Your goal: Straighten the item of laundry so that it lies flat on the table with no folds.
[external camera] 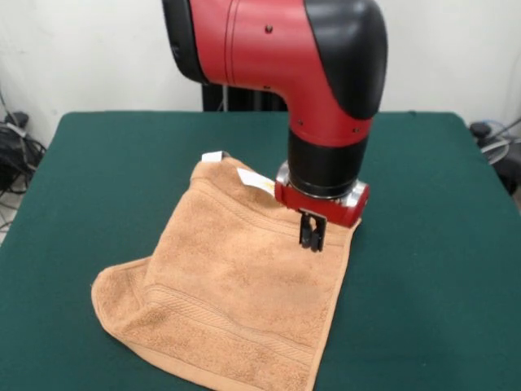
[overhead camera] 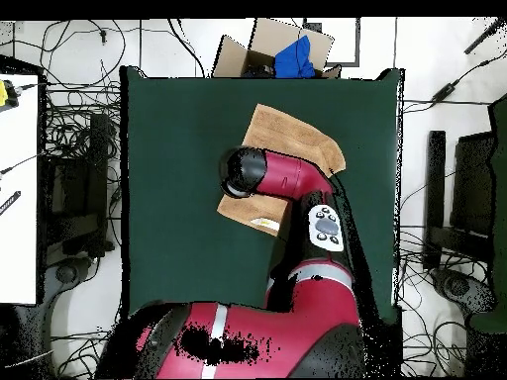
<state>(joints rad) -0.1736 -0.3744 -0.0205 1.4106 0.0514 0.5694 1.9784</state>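
Towel (external camera: 236, 301) on the table (external camera: 423, 244), claw (external camera: 312, 236) above its far right edge, near the tag (external camera: 256, 181)

The towel (external camera: 236, 301) is thick peach terry cloth, nubby and matt, with flatter woven bands and stitched hems. The table (external camera: 423, 244) wears a dark green felt-like cover, dull and smooth. The arm (external camera: 277, 49) has glossy red and black plastic shells, with a shiny metal ring above the gripper (external camera: 312, 236).

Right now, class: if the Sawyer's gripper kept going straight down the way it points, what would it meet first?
The gripper points down at the peach-orange towel, near one edge; probably the towel first, with the green table beneath.
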